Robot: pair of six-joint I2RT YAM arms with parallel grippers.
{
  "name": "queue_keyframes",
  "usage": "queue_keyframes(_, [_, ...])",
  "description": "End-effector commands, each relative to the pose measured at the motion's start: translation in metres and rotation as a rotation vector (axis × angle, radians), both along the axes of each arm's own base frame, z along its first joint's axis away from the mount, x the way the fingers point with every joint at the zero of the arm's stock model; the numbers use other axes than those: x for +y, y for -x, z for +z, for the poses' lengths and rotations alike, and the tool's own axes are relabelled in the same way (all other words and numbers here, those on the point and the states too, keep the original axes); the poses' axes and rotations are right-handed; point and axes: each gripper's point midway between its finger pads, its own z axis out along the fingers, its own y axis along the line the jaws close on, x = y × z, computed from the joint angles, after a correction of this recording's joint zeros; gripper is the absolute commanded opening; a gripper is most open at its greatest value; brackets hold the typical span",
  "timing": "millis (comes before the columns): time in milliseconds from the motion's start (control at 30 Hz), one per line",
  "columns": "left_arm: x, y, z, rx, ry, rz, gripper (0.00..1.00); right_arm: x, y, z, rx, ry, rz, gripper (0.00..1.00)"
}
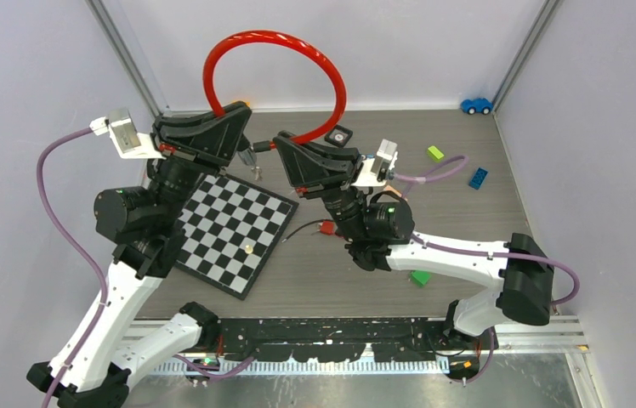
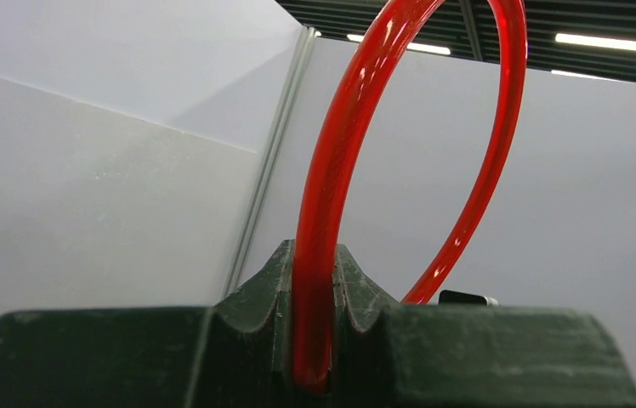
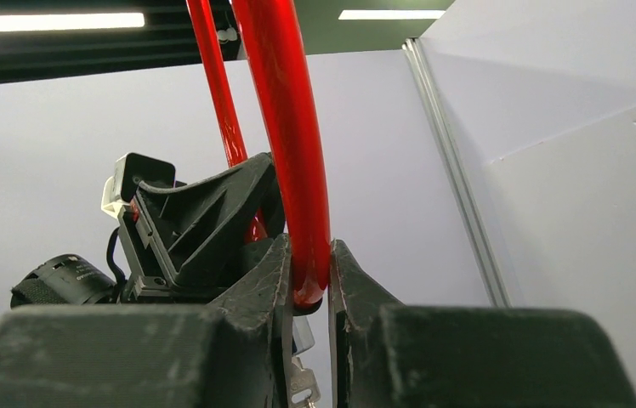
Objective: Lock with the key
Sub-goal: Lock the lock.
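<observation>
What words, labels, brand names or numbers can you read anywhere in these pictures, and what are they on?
No text can be read in any view.
Black cylinder in the right wrist view: a faint pale mark, too small and blurred to read.
Red cable loop and chessboard: no print visible.

red cable (image 2: 332, 195) top cropped, keys (image 3: 301, 384) cropped
</observation>
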Motion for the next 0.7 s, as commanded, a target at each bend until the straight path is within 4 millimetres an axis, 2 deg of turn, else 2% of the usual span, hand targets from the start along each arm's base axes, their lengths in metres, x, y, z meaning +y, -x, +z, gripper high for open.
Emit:
queue_keyframes(0, [-0.001, 0.036, 0.027, -0.085, 0.049, -0.124, 0.00, 0.035, -0.005, -0.018, -0.034, 0.215, 0.024, 0.01])
queue_keyframes(133, [-0.003, 0.034, 0.025, -0.079, 0.052, -0.134, 0.00, 0.030, -0.005, -0.002, -0.054, 0.194, 0.077, 0.01])
queue_keyframes(267, [-0.005, 0.033, 0.024, -0.076, 0.053, -0.142, 0.00, 0.031, -0.006, 0.001, -0.069, 0.211, 0.096, 0.01])
queue_keyframes(500, [-0.006, 0.030, 0.020, -0.063, 0.049, -0.137, 0.00, 0.030, 0.011, 0.016, -0.161, 0.304, 0.120, 0.01])
queue_keyframes(667, [-0.007, 0.026, 0.017, -0.053, 0.045, -0.134, 0.00, 0.024, 0.019, 0.020, -0.184, 0.342, 0.129, 0.01])
